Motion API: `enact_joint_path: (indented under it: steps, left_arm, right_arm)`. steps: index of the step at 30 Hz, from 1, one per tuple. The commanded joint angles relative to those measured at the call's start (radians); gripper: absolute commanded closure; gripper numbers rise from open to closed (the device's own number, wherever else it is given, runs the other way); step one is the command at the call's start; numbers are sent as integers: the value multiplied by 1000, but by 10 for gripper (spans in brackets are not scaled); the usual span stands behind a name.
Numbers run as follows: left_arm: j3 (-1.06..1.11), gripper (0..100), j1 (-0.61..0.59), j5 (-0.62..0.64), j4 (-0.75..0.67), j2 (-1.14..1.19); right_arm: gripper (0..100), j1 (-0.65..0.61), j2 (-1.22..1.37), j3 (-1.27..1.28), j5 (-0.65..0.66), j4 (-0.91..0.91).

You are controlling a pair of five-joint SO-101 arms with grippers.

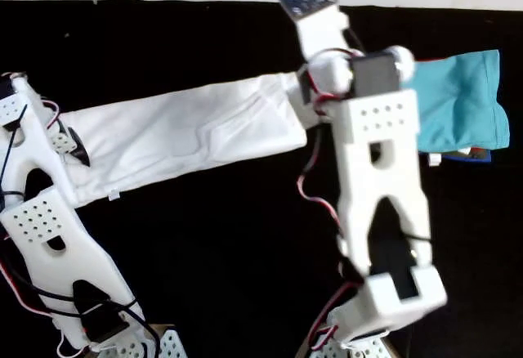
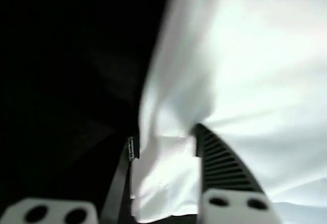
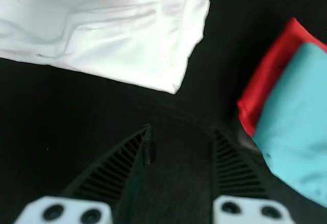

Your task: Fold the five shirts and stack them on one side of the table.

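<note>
A white shirt [image 1: 180, 133], folded into a long strip, lies across the black table [image 1: 212, 252] from the left edge toward the middle. My left gripper [image 1: 72, 147] is at its left end, closing on the cloth; the left wrist view has the white shirt [image 2: 245, 65] bunched between the fingers [image 2: 219, 157]. My right gripper [image 3: 181, 132] hangs open over bare table, just off the white shirt's [image 3: 112, 35] right end, with nothing between its fingers. In the high view the right gripper [image 1: 306, 100] sits beside that end.
A stack of folded shirts lies at the table's right side, a teal shirt [image 1: 458, 105] on top and a red one [image 3: 271, 70] beneath it. The teal shirt [image 3: 296, 121] lies close to the right gripper. Both arm bases stand at the near edge.
</note>
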Motion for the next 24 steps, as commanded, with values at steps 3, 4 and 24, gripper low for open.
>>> enact_joint_path:
  steps: [3,4,24]
  left_arm:
    - [-1,994,5,-51,2,16]
    - [-1,988,-10,-64,2,16]
    - [-493,992,-282,-272,299,7]
  right_arm:
    - [981,58,-130,147,12,7]
    - [991,62,-139,166,12,7]
    - [993,65,-573,1202,12,-469]
